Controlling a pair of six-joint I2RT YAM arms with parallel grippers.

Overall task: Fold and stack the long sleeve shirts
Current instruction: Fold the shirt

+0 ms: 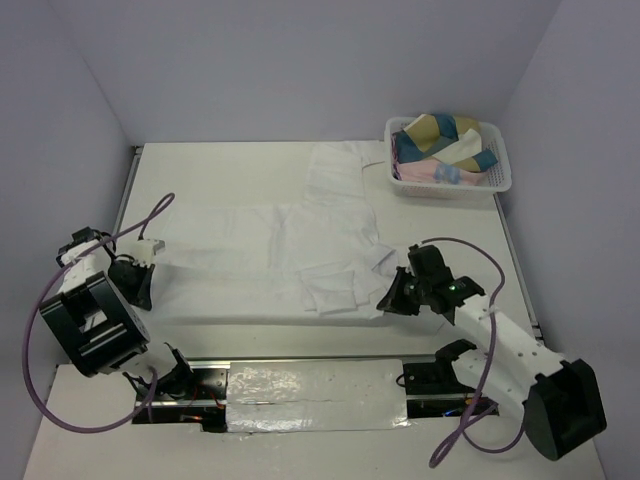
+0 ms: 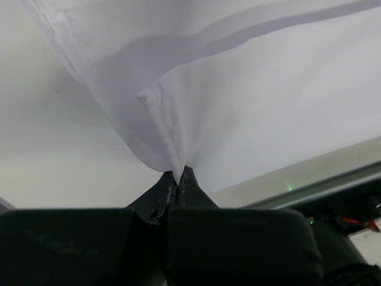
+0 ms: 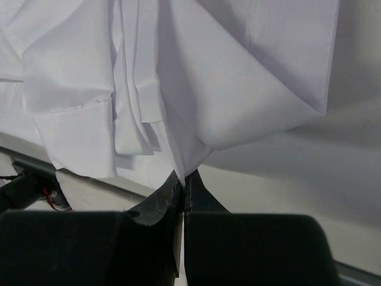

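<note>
Left gripper [image 2: 180, 174] is clamped on the left end, and right gripper [image 3: 183, 177] on the lower-right corner, of the shirt [image 1: 300, 240], which lies across the top view's middle, long axis left-to-right, each arm nearest its own end.

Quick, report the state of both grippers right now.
Left gripper: closed, pinching an edge of the long sleeve shirt.
Right gripper: closed, pinching a folded corner of that shirt.
</note>
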